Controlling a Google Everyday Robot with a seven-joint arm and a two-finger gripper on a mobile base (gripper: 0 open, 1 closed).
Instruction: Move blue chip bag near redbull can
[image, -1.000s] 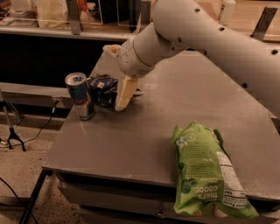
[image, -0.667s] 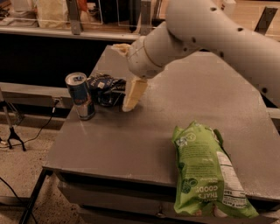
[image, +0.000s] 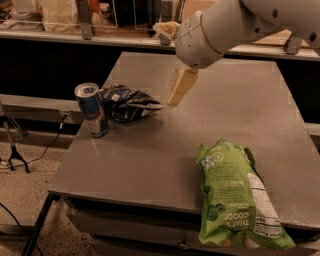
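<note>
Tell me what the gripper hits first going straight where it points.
Probably the blue chip bag; the gripper hangs above it, pointing down and slightly left.

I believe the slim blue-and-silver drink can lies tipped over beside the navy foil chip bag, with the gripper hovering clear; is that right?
Not quite: in the camera view the slim blue-and-silver can stands upright beside the navy foil chip bag, gripper hovering clear.

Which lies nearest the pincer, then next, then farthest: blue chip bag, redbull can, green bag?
The pincer hangs over the table, rear middle.
1. blue chip bag, just left of it.
2. redbull can, at the left edge.
3. green bag, front right corner.
</note>
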